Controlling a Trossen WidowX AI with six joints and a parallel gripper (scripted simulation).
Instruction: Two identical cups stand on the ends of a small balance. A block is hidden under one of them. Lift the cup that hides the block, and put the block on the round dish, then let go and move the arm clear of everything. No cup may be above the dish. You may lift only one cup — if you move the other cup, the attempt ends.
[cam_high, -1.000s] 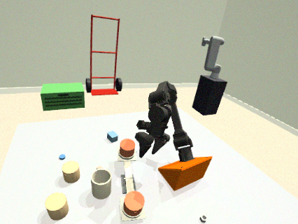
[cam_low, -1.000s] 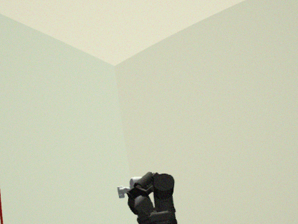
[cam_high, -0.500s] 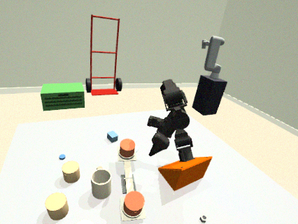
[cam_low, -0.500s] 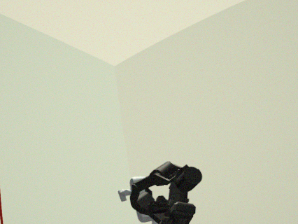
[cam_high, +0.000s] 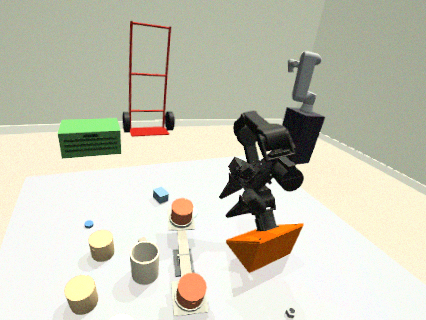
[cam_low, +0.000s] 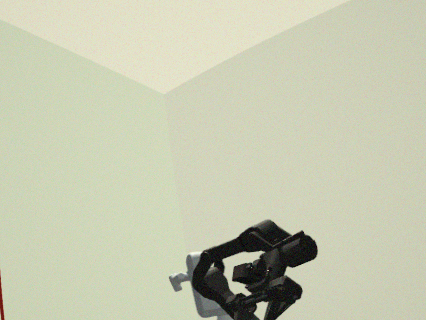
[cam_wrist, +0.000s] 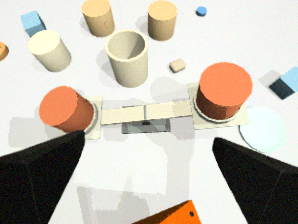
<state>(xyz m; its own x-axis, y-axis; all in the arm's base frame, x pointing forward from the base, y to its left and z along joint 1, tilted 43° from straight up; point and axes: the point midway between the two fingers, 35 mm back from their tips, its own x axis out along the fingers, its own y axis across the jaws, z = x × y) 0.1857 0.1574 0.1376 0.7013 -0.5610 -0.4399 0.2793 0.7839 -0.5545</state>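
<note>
Two identical orange cups stand on the end pads of the small balance (cam_high: 183, 249) (cam_wrist: 145, 114). The far cup (cam_high: 182, 210) shows on the right in the wrist view (cam_wrist: 223, 91); the near cup (cam_high: 191, 289) shows on the left in the wrist view (cam_wrist: 66, 108). A pale round dish (cam_wrist: 262, 129) lies on the table right beside the far cup's pad. No block is in sight under either cup. My gripper (cam_high: 231, 199) (cam_wrist: 150, 140) is open and empty. It hangs above the table to the right of the balance, facing its middle, clear of both cups.
An open beige cup (cam_high: 145, 262) (cam_wrist: 128, 57) and tan cylinders (cam_high: 101, 245) (cam_high: 81, 294) stand left of the balance. A blue cube (cam_high: 160, 194) (cam_wrist: 290, 80), a blue disc (cam_high: 89, 223) and a small tan block (cam_wrist: 177, 65) lie nearby. The orange wedge (cam_high: 265, 245) carries the arm.
</note>
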